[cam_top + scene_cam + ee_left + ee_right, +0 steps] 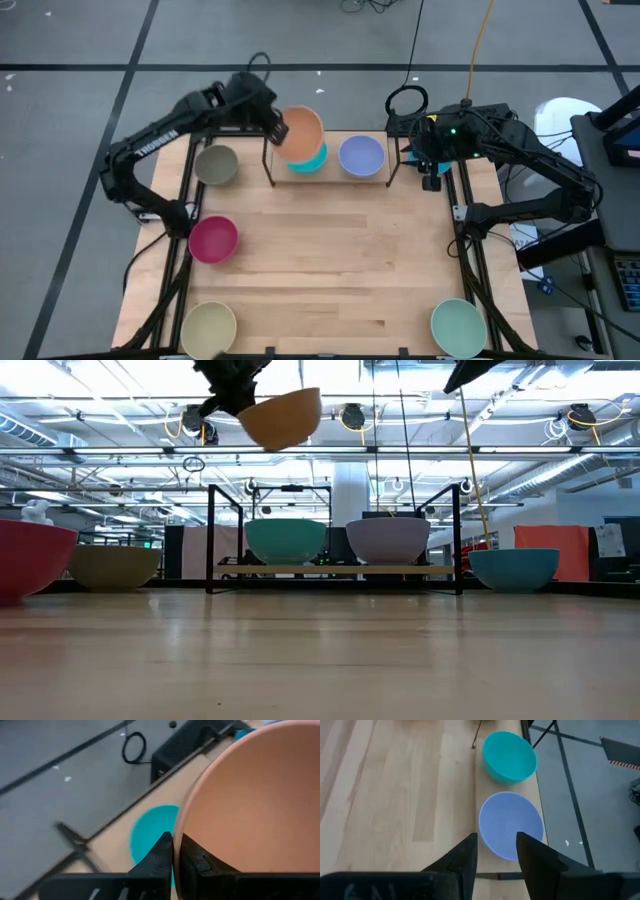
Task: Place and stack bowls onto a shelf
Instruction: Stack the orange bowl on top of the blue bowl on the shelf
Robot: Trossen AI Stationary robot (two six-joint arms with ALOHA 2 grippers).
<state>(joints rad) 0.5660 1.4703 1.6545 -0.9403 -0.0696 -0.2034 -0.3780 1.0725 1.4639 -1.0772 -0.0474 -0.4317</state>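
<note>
Nearest the table's front edge: cream bowl (208, 328) at the left corner, pale green bowl (458, 326) at the right corner, both just sitting on the table (340, 270). Next back, magenta bowl (212, 240) on the left side, then olive-grey bowl (216, 165) further back, just left of the shelf (268, 160). Shelf sits at the far edge; cyan bowl (312, 160) on its left half, lavender bowl (361, 155) on its right half, side by side. Left gripper (173, 851) is over the shelf's left half, jaws pinched narrow on the rim of the orange bowl (301, 133). Low view shows the orange bowl clear in the air above the cyan one, not touching it, tilted. Right gripper (496, 851) hangs at the shelf's right end, above the lavender bowl, fingers part open, nothing between them. Blue bowl (514, 569) shows clearly only in the low view, on the table right of the shelf.
</note>
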